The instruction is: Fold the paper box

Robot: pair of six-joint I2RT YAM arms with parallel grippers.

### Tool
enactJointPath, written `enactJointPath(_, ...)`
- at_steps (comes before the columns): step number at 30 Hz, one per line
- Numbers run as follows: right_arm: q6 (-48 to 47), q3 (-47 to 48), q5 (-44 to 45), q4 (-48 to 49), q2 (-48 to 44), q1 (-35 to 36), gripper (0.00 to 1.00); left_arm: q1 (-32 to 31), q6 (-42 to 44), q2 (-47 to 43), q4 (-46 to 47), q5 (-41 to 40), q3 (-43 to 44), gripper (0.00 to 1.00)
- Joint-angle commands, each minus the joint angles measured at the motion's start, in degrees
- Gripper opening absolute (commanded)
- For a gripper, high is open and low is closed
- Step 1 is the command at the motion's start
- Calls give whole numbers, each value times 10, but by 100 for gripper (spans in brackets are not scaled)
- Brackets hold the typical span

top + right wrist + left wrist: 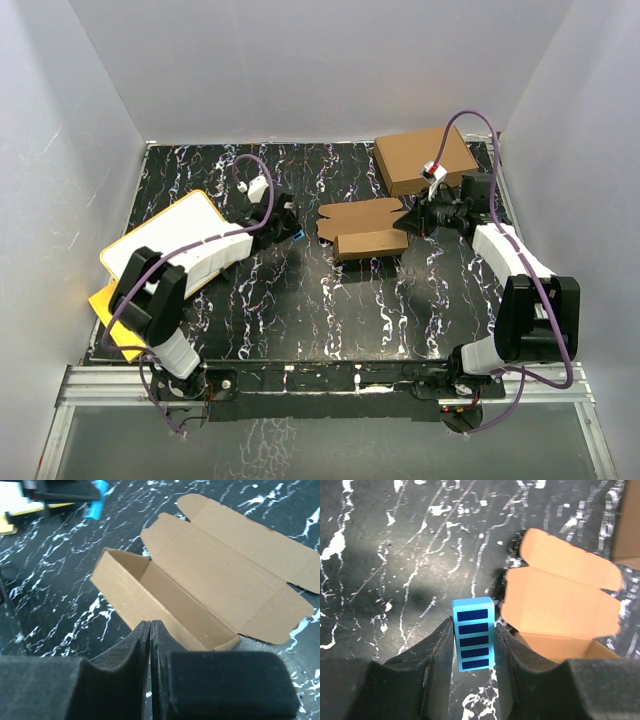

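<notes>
Brown cardboard box (200, 580), an open oblong trough; left claw (474, 628) grips a striped blue block (473, 639); right claw (150, 625) closed.

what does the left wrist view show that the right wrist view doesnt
Only left wrist: the dark stripes on the blue block clamped in the left gripper, plus a corner of the larger brown box. Only right wrist: the right gripper shut with nothing seen between, the open trough of the paper box, and the white board. Both: the paper box, the blue block, the black marbled table.
</notes>
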Motion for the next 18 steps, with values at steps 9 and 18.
enactJointPath(9,-41,90,247,8,65,108,8,0,108,-141,227,127,-127,0)
enactJointPath(18,-125,123,260,-68,91,143,8,-1,127,-161,245,157,-128,0)
